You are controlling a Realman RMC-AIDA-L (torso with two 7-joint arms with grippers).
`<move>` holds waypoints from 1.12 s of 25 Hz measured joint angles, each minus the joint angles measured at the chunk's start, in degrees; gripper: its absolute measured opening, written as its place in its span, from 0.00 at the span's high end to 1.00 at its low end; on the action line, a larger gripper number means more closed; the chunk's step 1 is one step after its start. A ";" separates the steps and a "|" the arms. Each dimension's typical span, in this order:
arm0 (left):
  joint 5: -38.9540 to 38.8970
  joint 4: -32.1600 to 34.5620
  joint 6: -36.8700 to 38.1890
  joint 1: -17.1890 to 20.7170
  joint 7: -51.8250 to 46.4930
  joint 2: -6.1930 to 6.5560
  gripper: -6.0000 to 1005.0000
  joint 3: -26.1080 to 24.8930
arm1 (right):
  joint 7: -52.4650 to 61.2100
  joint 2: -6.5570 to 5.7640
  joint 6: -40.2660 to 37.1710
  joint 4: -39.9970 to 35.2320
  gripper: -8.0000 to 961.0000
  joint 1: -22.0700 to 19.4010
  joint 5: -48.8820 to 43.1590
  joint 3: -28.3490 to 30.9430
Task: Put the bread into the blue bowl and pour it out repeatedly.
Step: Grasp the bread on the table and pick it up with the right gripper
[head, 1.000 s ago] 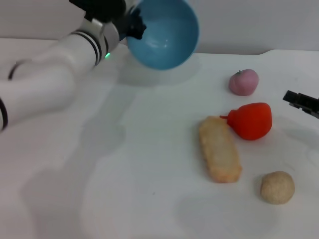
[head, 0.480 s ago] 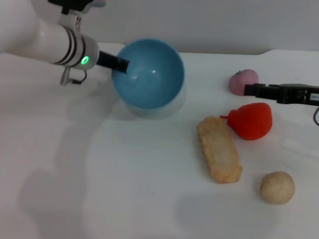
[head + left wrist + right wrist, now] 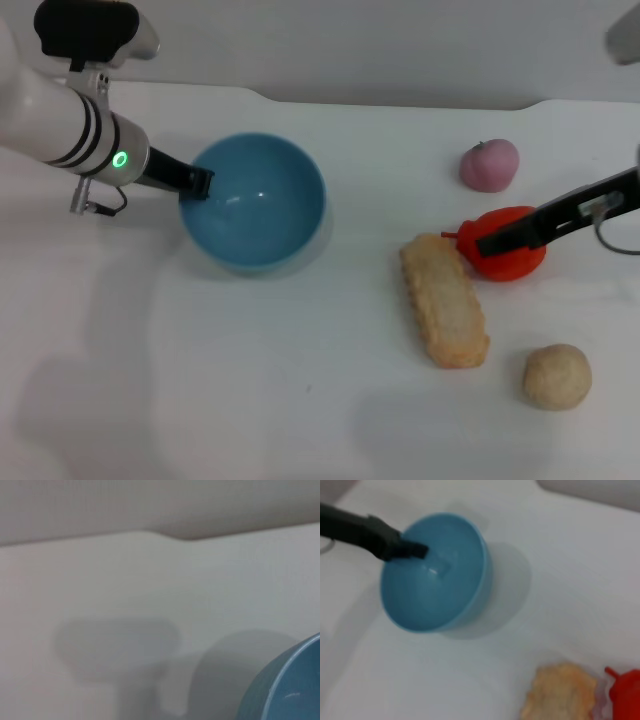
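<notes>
The blue bowl (image 3: 262, 205) stands upright and empty on the white table, left of centre. My left gripper (image 3: 196, 184) is shut on its left rim. The right wrist view shows the bowl (image 3: 437, 577) with the left gripper's dark finger (image 3: 412, 550) clamped over the rim. A slice of the bowl's rim (image 3: 295, 685) shows in the left wrist view. The bread (image 3: 443, 312) lies flat on the table to the bowl's right, also seen in the right wrist view (image 3: 560, 692). My right gripper (image 3: 490, 243) hovers just right of the bread's far end, over a red toy.
A red toy fruit (image 3: 518, 258) lies right of the bread, partly under my right gripper. A pink round toy (image 3: 489, 165) lies behind it. A small beige ball (image 3: 556, 376) lies at the front right. The table's back edge meets a grey wall.
The left arm brought the bowl down from a raised, tilted pose to upright on the table, further left and nearer. The right arm reached in from the right, over the red toy.
</notes>
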 joint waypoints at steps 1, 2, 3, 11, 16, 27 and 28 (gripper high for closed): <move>0.09 0.36 0.88 0.22 -0.02 0.03 1.00 -0.02 | 0.80 -0.01 -0.25 0.06 0.66 0.64 -0.91 -1.07; 0.13 0.86 1.90 0.44 -0.02 0.03 1.00 -0.02 | 1.68 0.00 -0.46 0.28 0.66 1.25 -1.78 -2.45; 0.18 1.21 2.69 0.54 -0.03 0.02 1.00 -0.04 | 2.47 0.04 -0.44 0.62 0.66 1.72 -2.63 -3.88; 0.29 4.70 5.95 1.80 -0.07 -0.79 1.00 -0.09 | 3.26 0.41 3.38 3.79 0.67 1.47 -4.16 -10.67; 0.29 6.22 5.75 2.15 -0.11 -1.08 1.00 -0.12 | 3.27 0.45 5.65 7.47 0.68 0.83 -3.94 -10.83; 0.27 7.33 6.60 1.68 -0.54 -1.50 1.00 -0.13 | 3.33 0.52 16.75 15.33 0.69 0.36 -0.72 -11.79; 0.27 7.34 6.57 1.68 -0.66 -1.50 1.00 -0.13 | 3.23 0.52 17.73 16.15 0.69 0.46 0.15 -12.15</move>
